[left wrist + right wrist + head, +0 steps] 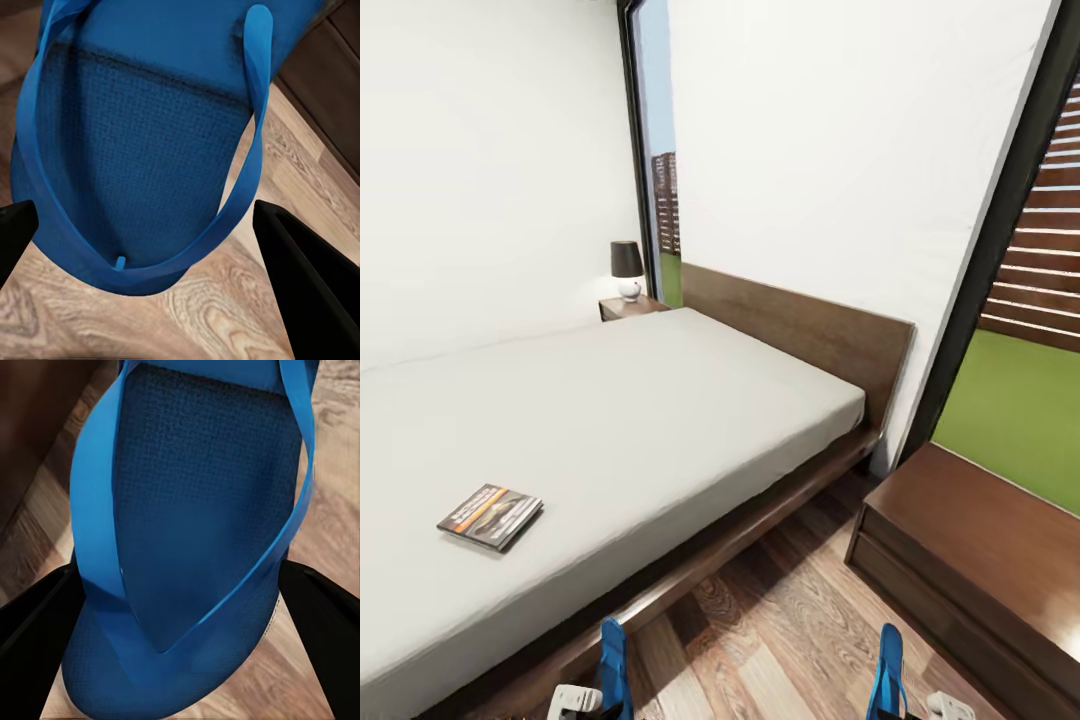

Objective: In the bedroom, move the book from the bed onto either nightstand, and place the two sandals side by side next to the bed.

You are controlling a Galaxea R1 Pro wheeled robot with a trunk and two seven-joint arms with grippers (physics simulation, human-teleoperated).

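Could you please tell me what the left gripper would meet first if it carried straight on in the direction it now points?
Probably the wood plank floor, past the blue sandal already held between the left gripper's fingers. Depth is unclear.

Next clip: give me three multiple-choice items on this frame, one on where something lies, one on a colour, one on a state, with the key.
1. Where does the book lie?
A. on the mattress
B. on the nightstand
C. on the floor

2. What colour are the two sandals?
A. red
B. bright blue
C. white

3. What state is the near nightstand's top in?
A. bare
B. holding the book
C. holding a lamp

Key: A, the book rests on the bed's pale grey mattress. B, both sandals are bright blue. A, the near nightstand carries nothing; the lamp stands on the far one.
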